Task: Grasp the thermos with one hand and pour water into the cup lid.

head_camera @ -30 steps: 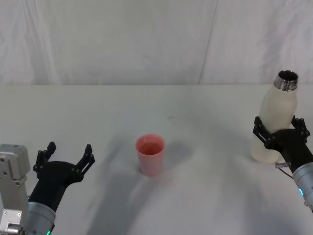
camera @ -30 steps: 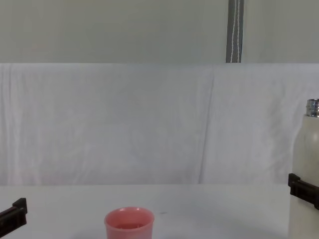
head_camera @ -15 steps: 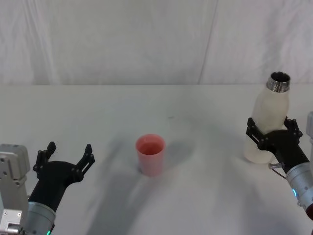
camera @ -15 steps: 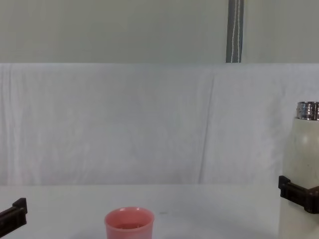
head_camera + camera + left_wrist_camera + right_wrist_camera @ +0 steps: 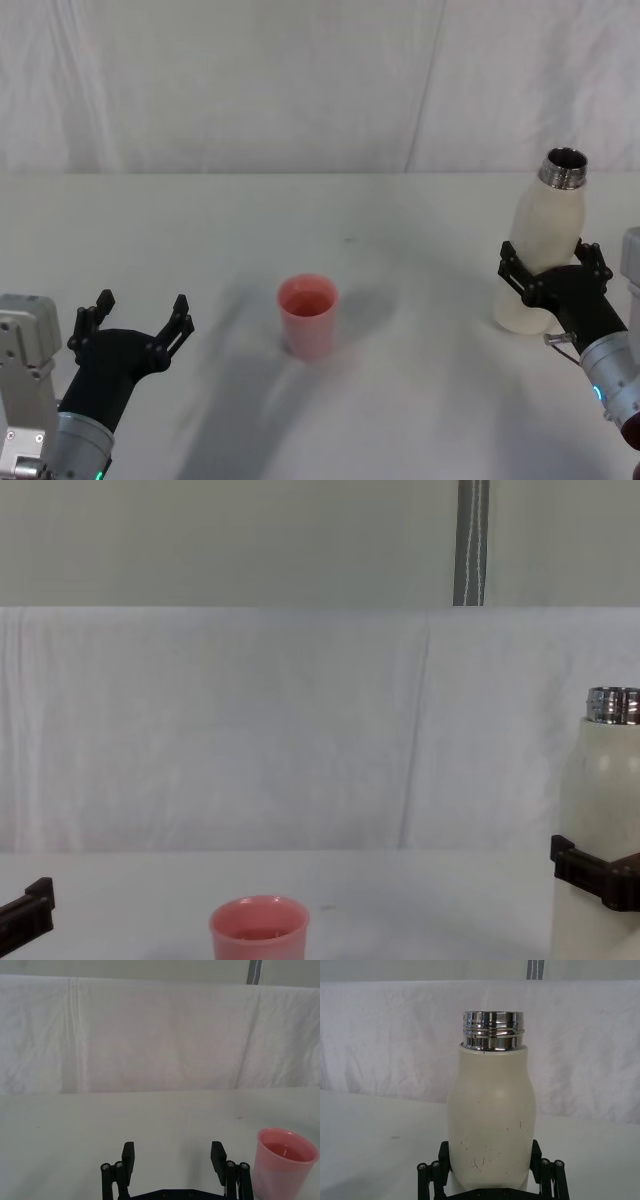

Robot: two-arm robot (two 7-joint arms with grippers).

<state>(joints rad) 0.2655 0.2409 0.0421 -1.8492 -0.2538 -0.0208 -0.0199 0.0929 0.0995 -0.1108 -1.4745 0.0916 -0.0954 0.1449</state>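
The right gripper point(image 5: 552, 279) is clamping the tall cream-white thermos with a shiny steel neck point(image 5: 540, 245) upright at the table's point(image 5: 400, 230) right side. The small salmon-pink cup lid point(image 5: 308, 315) is standing mid-table, well apart. The left gripper point(image 5: 135, 318) is hanging wide open.

Thermos point(image 5: 540, 250): cream-white matte body with small dark scuff marks, shiny silver steel neck. Cup lid point(image 5: 308, 314): salmon pink, plain. Right hand point(image 5: 552, 283) and left hand point(image 5: 131, 322): black. Table point(image 5: 300, 210): white, plain. Backdrop cloth point(image 5: 250, 80): white, creased.
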